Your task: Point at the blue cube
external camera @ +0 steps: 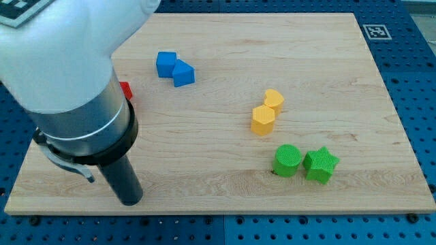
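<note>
The blue cube (166, 64) lies at the view's upper middle-left of the wooden board (225, 184). A second blue block (184, 74), of angular shape, touches it on the right. My tip (131, 202) rests near the board's bottom edge at the view's lower left, far below both blue blocks and a little left of them. The arm's large white and grey body (68, 75) fills the view's upper left and hides the board under it.
A red block (126, 90) shows partly from behind the arm. Two yellow blocks (274, 100) (262, 120) touch each other right of centre. A green cylinder (287, 160) and a green star (321, 165) stand side by side at the lower right.
</note>
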